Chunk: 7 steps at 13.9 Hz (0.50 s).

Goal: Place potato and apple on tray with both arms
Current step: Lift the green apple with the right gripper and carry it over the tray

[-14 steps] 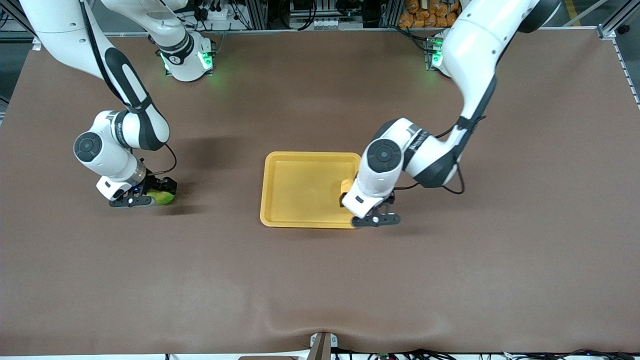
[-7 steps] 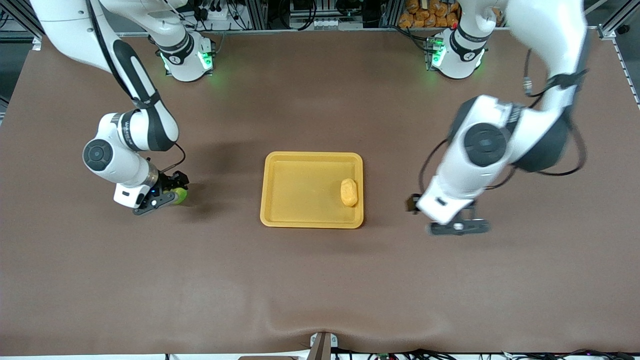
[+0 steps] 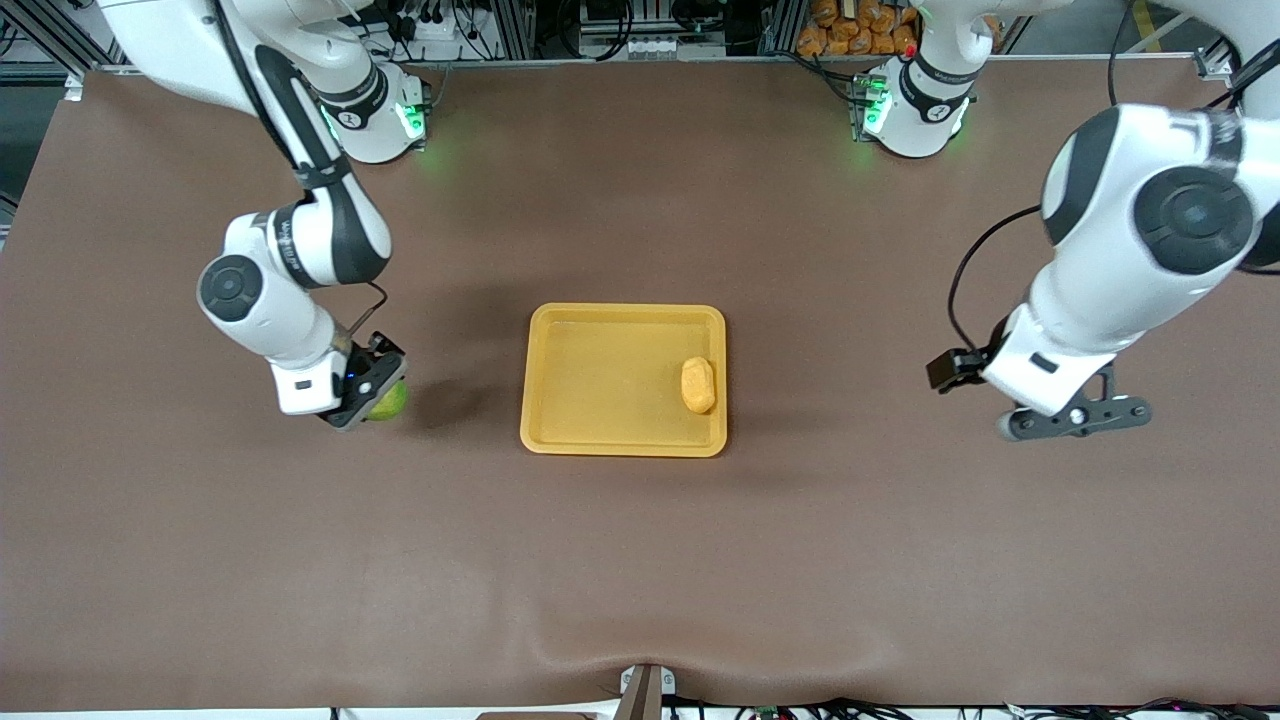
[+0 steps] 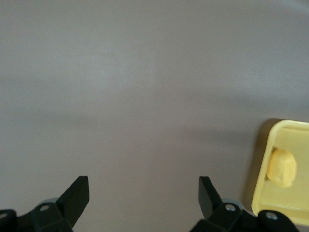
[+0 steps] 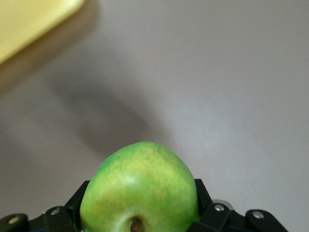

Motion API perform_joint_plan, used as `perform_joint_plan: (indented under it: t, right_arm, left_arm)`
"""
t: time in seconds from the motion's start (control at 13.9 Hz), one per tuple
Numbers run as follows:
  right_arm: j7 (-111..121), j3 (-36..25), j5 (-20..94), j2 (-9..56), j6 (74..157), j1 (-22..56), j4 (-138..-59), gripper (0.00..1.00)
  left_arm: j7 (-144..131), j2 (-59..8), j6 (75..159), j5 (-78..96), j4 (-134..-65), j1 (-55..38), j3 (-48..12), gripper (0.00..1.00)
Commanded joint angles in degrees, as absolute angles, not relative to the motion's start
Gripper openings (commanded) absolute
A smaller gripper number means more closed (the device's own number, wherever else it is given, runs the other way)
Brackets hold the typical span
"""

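Observation:
The yellow tray (image 3: 590, 380) lies mid-table. The yellow-orange potato (image 3: 698, 385) rests in it, near the rim toward the left arm's end. My right gripper (image 3: 365, 395) is shut on the green apple (image 3: 388, 402) and holds it well above the table, between the tray and the right arm's end. In the right wrist view the apple (image 5: 140, 186) fills my right gripper (image 5: 141, 203), stem dimple showing, with a tray corner (image 5: 29, 19) ahead. My left gripper (image 3: 1075, 420) is open and empty over bare table toward the left arm's end. The left wrist view shows its open gripper (image 4: 142, 195), the tray (image 4: 260, 169) and potato (image 4: 282, 166).
The brown table cover (image 3: 640, 560) has a small ridge at the edge nearest the camera. The arms' green-lit bases (image 3: 375, 115) stand along the table edge farthest from the camera. Cables and bags lie off the table there.
My left gripper let go of the potato on the tray and swung away toward the left arm's end, rising. My right gripper, shut on the apple, moved toward the tray.

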<state>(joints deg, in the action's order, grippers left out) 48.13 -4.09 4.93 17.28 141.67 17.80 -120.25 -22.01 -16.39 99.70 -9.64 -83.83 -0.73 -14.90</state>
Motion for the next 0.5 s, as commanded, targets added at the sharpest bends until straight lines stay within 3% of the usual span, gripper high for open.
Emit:
perform_joint_plan:
  t: [0.0, 0.43]
  right_arm:
    - [50.8, -4.6, 5.5, 17.0, 140.8, 24.1, -116.3, 0.0]
    - [49.7, -4.7, 5.5, 24.9, 140.3, 32.8, -105.1, 0.0]
  left_arm:
    - [-19.7, -10.0, 96.9, -7.7, -87.3, 1.2, -15.6, 1.0]
    - [-14.0, -2.2, 93.6, -3.8, -91.1, 5.8, -15.6, 1.0]
